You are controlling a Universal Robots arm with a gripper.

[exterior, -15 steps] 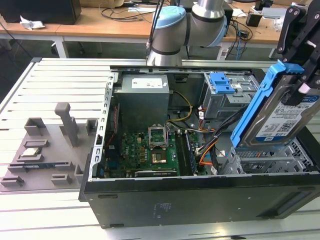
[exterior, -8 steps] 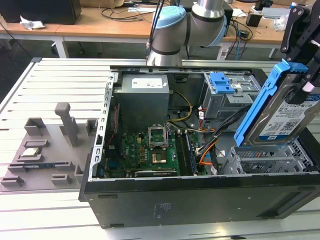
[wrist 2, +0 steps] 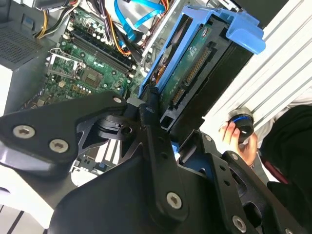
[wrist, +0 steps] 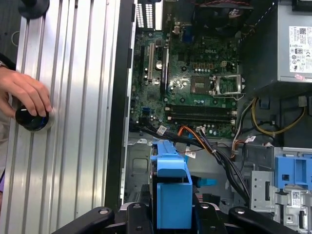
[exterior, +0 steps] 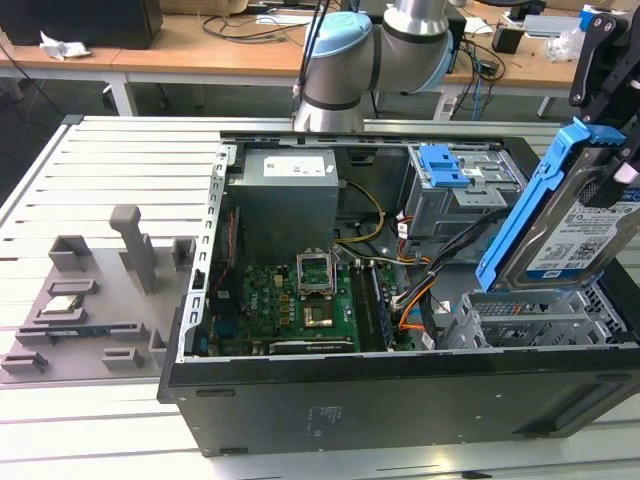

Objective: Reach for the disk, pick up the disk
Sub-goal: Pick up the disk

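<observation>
Open computer case (exterior: 400, 400) — motherboard (exterior: 300, 305), grey power supply (exterior: 285, 200) inside.

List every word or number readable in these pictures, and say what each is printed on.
"DELL": printed on the motherboard.
White-and-blue label on the disk: too small to read.
White label on the power supply: too small to read.
Other markings on the motherboard: too small to read.

An open computer case (exterior: 400, 400) lies on the worktop (exterior: 120, 180), toward the exterior view's right. Inside it, the motherboard (exterior: 300, 305) sits near the front wall, the power supply (exterior: 288, 195) behind it, and a drive cage (exterior: 462, 185) at the far right corner. The disk (exterior: 565, 225) hangs tilted above the case's near right corner, over another cage (exterior: 540, 320). Fixture blocks (exterior: 100, 290) stand at the worktop's left edge.
</observation>
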